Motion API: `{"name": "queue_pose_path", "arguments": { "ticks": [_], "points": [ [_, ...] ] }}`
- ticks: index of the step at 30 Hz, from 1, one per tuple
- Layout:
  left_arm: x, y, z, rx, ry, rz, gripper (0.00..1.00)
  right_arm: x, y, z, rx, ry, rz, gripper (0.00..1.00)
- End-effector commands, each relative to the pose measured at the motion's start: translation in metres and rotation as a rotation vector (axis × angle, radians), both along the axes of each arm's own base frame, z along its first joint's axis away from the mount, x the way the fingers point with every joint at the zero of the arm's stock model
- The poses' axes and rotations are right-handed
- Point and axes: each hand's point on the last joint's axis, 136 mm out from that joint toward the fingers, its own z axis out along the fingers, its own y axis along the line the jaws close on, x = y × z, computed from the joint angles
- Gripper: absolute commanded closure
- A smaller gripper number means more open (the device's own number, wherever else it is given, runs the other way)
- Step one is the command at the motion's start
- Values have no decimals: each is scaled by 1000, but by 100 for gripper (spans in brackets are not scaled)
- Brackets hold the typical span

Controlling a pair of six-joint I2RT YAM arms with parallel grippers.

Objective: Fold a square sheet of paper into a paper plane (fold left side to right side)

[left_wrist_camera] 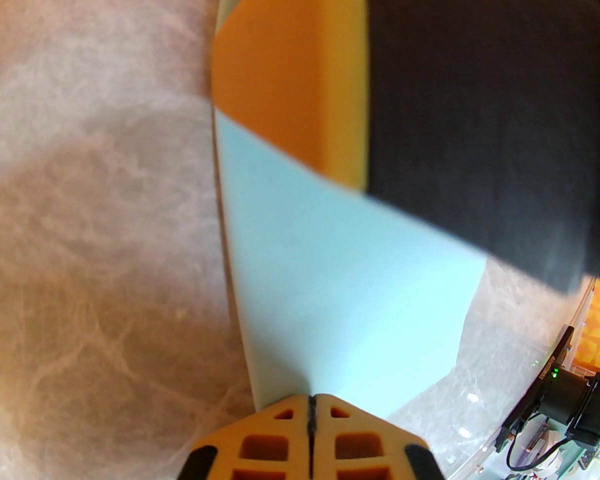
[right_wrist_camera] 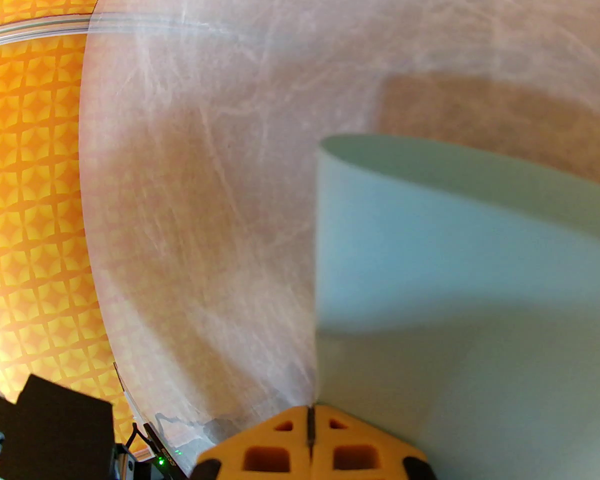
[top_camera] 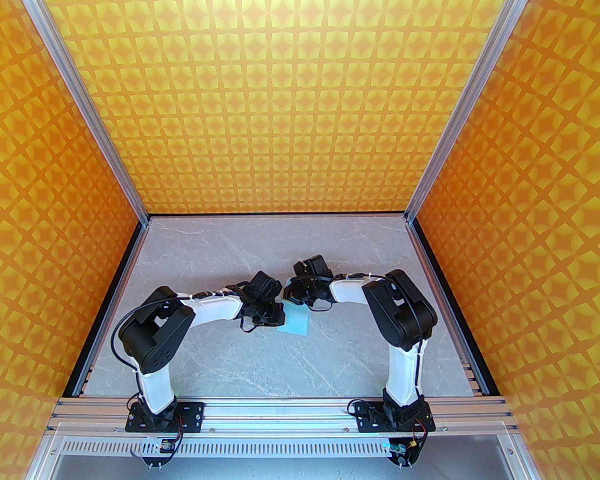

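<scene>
My left gripper (left_wrist_camera: 311,403) at the 9 o'clock edge and right gripper (right_wrist_camera: 311,413) near 12 o'clock are both pinched shut on the thin pale-blue square sheet of paper (top_camera: 296,322), which sits mid-way across the grey marbled table (top_camera: 205,268). The sheet curls loosely, so I fear a slipping pinch or an uneven pull could set a crooked crease.

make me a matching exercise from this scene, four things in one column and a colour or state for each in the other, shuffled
Things
1. square sheet of paper
2. table
3. walls
4. left gripper

Colour or state
A. grey, marbled
B. shut on the sheet's edge
C. pale light blue
D. orange and yellow pattern

Pairs: 1-C, 2-A, 3-D, 4-B
</scene>
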Motion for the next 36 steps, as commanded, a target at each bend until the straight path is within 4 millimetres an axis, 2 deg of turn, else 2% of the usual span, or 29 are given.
{"name": "queue_pose_path", "arguments": {
  "ticks": [1,6,7,9,14,21,23,28,36],
  "points": [
    [19,-2,37,-57,-67,21,91,-6,-8,-21,-70,27,3,100],
    [34,-9,44,-128,-89,53,91,-7,-9,-22,-79,25,7,100],
    [35,-12,41,-138,-80,50,91,-7,-9,-21,-76,25,8,100],
    [48,-9,40,-163,-79,81,91,-8,-9,-21,-78,26,7,100],
    [53,-15,33,-201,-70,104,91,-9,-10,-20,-78,24,10,100],
    [40,-12,9,-191,-11,114,93,-9,-10,-21,-80,24,9,100],
    [33,-9,1,-177,9,114,97,-8,-10,-21,-79,24,8,100],
    [18,-1,-16,-158,43,123,100,-8,-10,-19,-77,23,6,100],
    [10,6,-32,-115,82,121,100,-7,-12,-18,-94,20,5,100]
  ]
}}
